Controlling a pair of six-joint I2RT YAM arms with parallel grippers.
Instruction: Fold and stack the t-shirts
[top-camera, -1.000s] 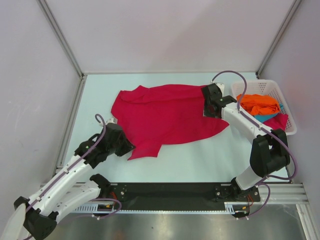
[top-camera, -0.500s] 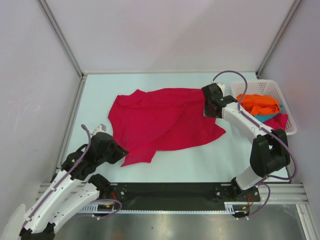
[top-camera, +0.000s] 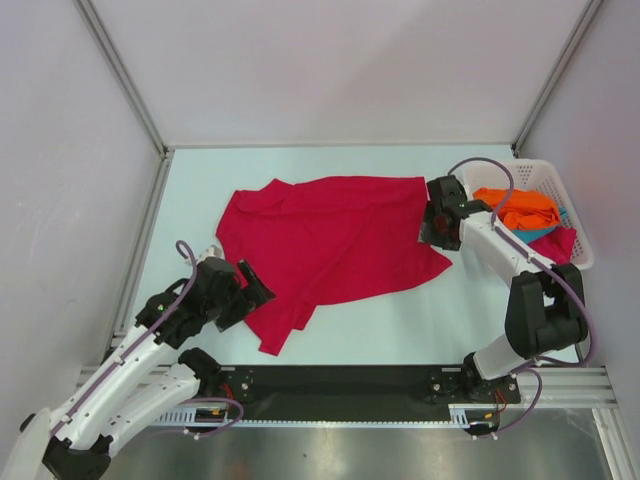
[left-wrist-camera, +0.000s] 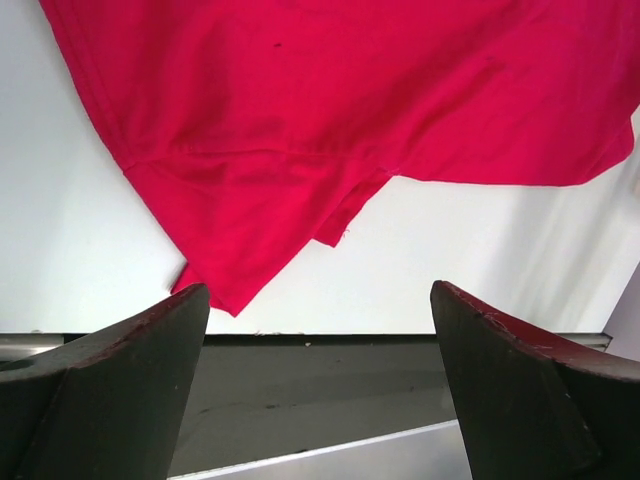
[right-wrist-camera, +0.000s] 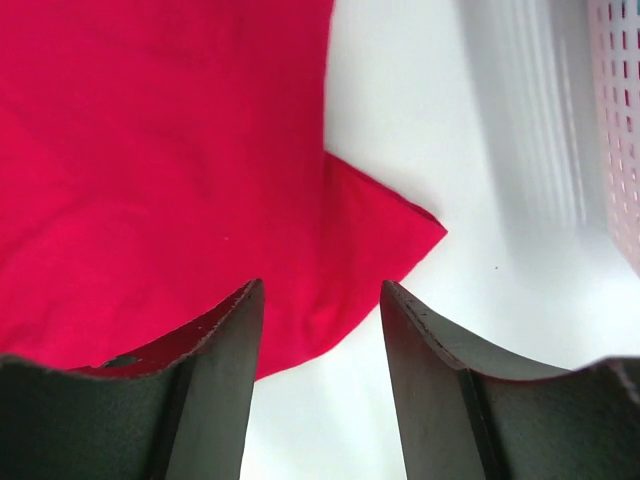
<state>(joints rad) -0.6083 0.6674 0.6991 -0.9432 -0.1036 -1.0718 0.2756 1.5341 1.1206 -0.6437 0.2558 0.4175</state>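
A crimson red t-shirt (top-camera: 330, 240) lies spread and creased on the pale table, one corner trailing toward the near edge. My left gripper (top-camera: 256, 289) stands wide open beside that lower left part, with nothing between its fingers. In the left wrist view the red shirt (left-wrist-camera: 330, 120) lies ahead of the open gripper (left-wrist-camera: 320, 290). My right gripper (top-camera: 433, 228) is open over the shirt's right edge. The right wrist view shows red cloth (right-wrist-camera: 150, 170) under the open gripper (right-wrist-camera: 320, 286), not pinched. An orange t-shirt (top-camera: 520, 207) and a teal one (top-camera: 537, 234) lie in the basket.
The white slatted basket (top-camera: 530, 165) stands at the right edge of the table, also holding a piece of red cloth (top-camera: 558, 243); its wall (right-wrist-camera: 622, 120) shows in the right wrist view. A black rail (top-camera: 340, 380) runs along the near edge. Grey walls enclose the table.
My left gripper pulled the shirt's lower left corner toward the near edge, then opened and let it go. My right gripper slid right to the shirt's edge and opened wider.
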